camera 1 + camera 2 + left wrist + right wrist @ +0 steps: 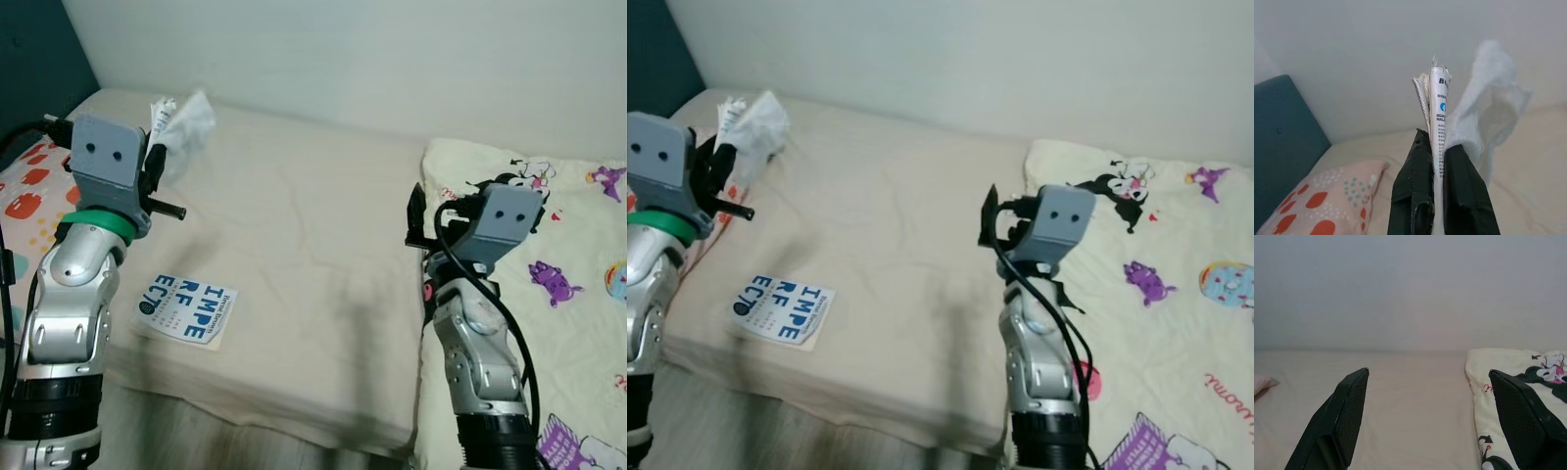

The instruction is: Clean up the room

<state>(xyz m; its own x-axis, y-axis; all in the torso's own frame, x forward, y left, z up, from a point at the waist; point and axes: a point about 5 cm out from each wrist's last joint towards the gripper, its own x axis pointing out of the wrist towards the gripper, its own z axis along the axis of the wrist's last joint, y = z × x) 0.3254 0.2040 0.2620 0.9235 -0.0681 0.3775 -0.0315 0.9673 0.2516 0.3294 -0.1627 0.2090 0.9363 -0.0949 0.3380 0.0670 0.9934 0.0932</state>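
Holding a crumpled white plastic wrapper with printed text (pixel 1442 117) pinched between its two black fingers, the left gripper (pixel 1442 196) is raised above the left side of a bed covered in a beige sheet (pixel 313 255). The fingers are closed tight on the wrapper, which sticks up past their tips. Below that arm, a white card printed with large blue letters (pixel 186 308) lies flat on the sheet near the bed's front edge. A pink pillow with red spots (pixel 1327 205) lies by the dark teal headboard (pixel 1283 147). The right gripper (pixel 1430 416) hovers over the sheet with fingers spread wide, holding nothing, beside a cream blanket with cartoon prints (pixel 568 255).
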